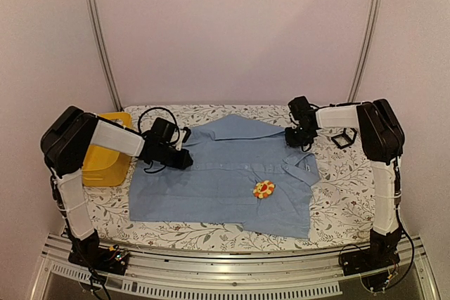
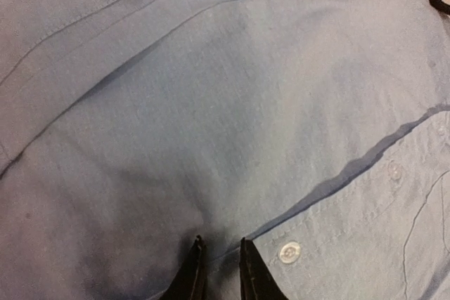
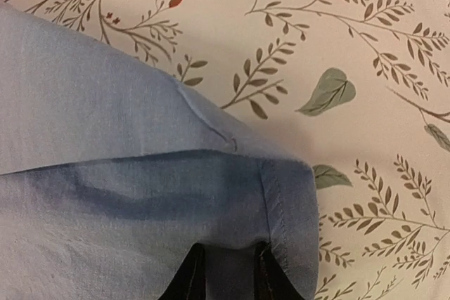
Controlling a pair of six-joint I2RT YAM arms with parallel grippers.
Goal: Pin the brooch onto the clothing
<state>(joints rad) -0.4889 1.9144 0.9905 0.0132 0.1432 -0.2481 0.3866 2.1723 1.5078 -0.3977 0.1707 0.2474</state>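
Observation:
The light blue shirt (image 1: 225,173) lies spread flat on the floral tablecloth. The flower brooch (image 1: 264,189), yellow-orange with a red centre, sits on the shirt's front near the button placket. My left gripper (image 1: 186,161) rests on the shirt's left side; in the left wrist view its fingers (image 2: 221,265) stand narrowly apart with a fold of shirt (image 2: 211,103) between them, next to a white button (image 2: 289,251). My right gripper (image 1: 292,142) is at the shirt's far right corner; its fingers (image 3: 228,272) stand a little apart over the fabric (image 3: 140,194) by a hemmed edge. The brooch is out of both wrist views.
A yellow plastic basket (image 1: 105,159) stands at the left, beside the left arm. A small black square frame (image 1: 344,138) lies at the back right of the table. A black cable loop (image 1: 156,112) arches behind the left wrist. The floral cloth (image 3: 351,68) shows beyond the shirt.

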